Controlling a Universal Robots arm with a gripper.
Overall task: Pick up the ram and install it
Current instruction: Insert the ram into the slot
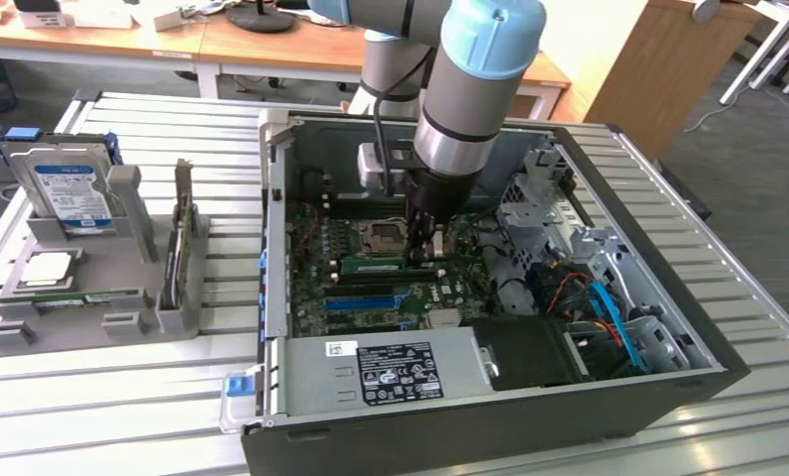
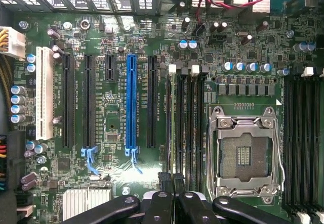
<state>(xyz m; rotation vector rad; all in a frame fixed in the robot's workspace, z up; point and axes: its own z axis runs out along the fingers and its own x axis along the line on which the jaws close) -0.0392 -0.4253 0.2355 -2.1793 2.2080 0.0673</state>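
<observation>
The ram (image 2: pixel 175 128) is a thin green stick seen edge-on, standing in a memory slot beside the empty processor socket (image 2: pixel 243 153). In the exterior view the ram (image 1: pixel 375 264) lies along the motherboard just in front of the socket (image 1: pixel 386 236). My gripper (image 2: pixel 174 179) is shut on the stick's end, with its black fingertips pressed together over the thin edge. In the exterior view the gripper (image 1: pixel 433 253) reaches straight down into the open computer case, at the end of the stick nearer that view's right.
Black and blue expansion slots (image 2: pixel 131 102) run alongside the memory slots. The power supply (image 1: pixel 382 372) and the drive cage with blue cables (image 1: pixel 607 307) crowd the case. A grey tray (image 1: pixel 51 332) outside holds a hard drive (image 1: pixel 70 193), a processor (image 1: pixel 47 270) and another green stick (image 1: pixel 179 243) lying lengthwise.
</observation>
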